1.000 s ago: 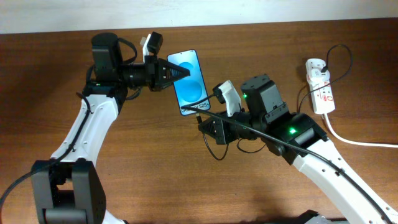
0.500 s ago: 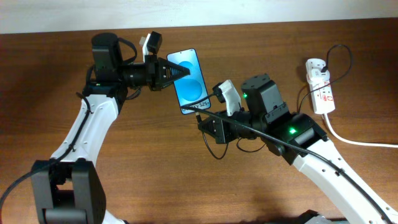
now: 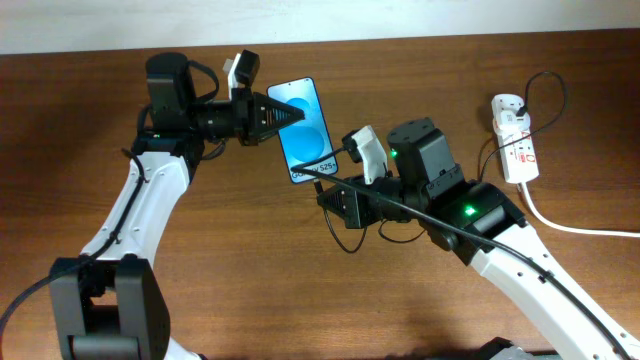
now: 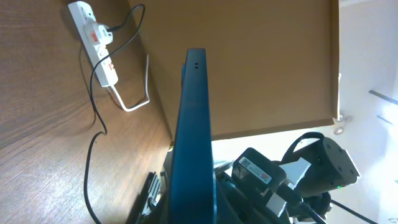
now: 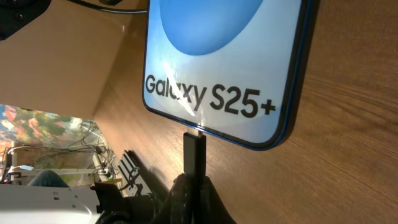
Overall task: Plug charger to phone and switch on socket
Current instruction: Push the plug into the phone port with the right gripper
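Right gripper (image 5: 194, 185), pinched on the thin black charger plug (image 5: 194, 149), sits at the six o'clock edge of the dark-framed, blue-screened smartphone (image 5: 224, 62) (left gripper (image 3: 293, 115) clamps its nine o'clock side), so drive straight toward twelve, plug square to that edge, no twisting.

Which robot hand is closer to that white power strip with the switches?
Right. The right gripper holds the charger plug at the phone's bottom edge, nearer the power strip; the left gripper grips the phone's far side, farther away.

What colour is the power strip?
White with red marks; the power strip shows best overhead.
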Tool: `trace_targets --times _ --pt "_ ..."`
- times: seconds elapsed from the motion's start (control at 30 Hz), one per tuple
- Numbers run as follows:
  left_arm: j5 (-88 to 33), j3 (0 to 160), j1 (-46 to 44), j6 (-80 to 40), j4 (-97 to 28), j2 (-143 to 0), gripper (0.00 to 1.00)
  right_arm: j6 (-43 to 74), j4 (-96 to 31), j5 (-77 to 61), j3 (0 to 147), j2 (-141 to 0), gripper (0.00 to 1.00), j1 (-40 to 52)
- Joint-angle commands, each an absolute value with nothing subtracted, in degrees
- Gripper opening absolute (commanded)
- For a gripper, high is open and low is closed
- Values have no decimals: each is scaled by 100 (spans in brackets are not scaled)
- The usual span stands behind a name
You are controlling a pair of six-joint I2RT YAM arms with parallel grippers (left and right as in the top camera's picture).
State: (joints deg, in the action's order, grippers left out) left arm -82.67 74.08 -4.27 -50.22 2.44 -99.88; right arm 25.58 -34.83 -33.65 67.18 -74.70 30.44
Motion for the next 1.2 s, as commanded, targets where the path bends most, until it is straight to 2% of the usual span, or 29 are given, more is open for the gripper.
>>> trace_targets --times 0.0,0.17,1.17 --pt "-8534 7487 -502 -5006 257 -9942 0 2602 -3293 -3223 6707 -7465 4 3070" --pt "-8648 7487 -786 -4871 257 -9942 0 2602 -3264 -3175 6707 -7465 4 3070" --pt "-9011 7487 -790 -4829 255 -9942 0 2141 -2733 -3297 6707 -7463 4 2504"
